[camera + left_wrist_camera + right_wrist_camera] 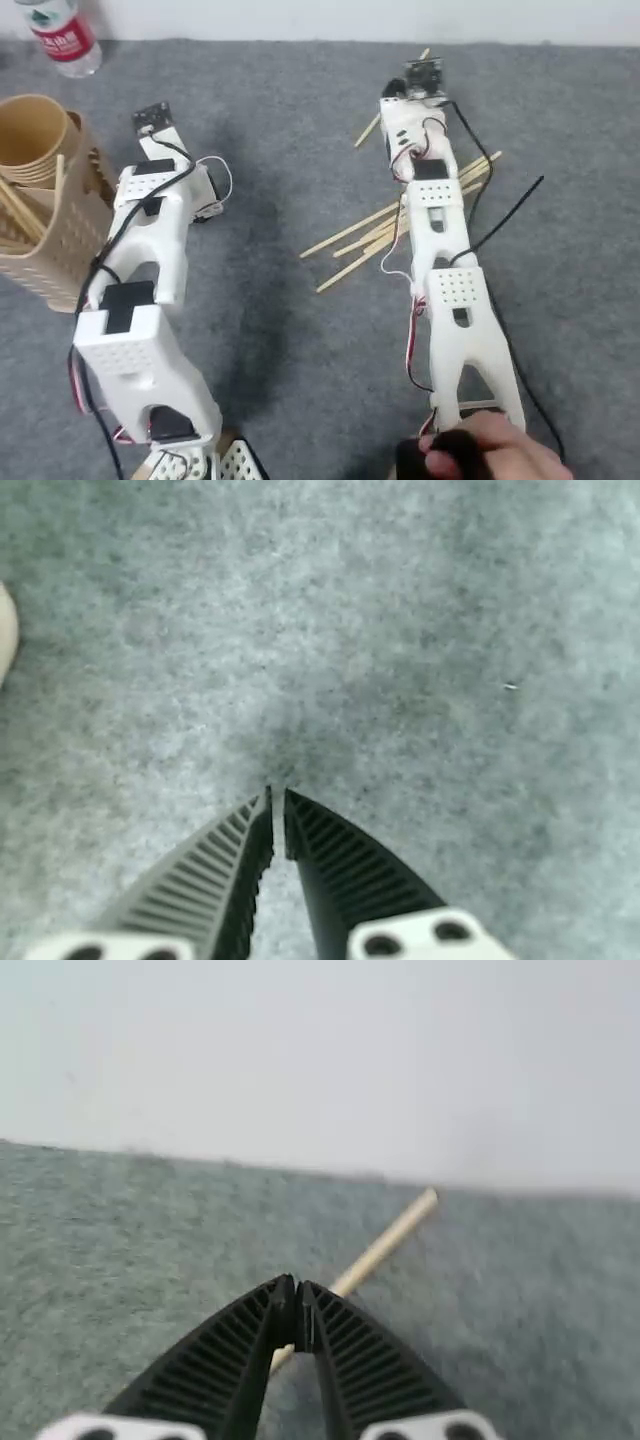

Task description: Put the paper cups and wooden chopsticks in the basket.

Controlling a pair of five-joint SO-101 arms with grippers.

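Note:
A tan perforated basket [50,250] stands at the left with stacked paper cups [35,135] and a few wooden chopsticks [25,215] inside it. A loose heap of chopsticks [365,240] lies on the carpet, partly under the right arm [440,220]. My right gripper [297,1285] is at the far end of the table near the wall. It is shut with nothing in it, above a single chopstick [385,1245] that lies on the carpet. My left gripper [277,795] is shut with nothing in it, over bare carpet just right of the basket.
Grey carpet [280,330] covers the table. A plastic bottle with a red label [62,38] stands at the far left corner. The left arm [150,250] sits close beside the basket. A white wall runs along the far edge.

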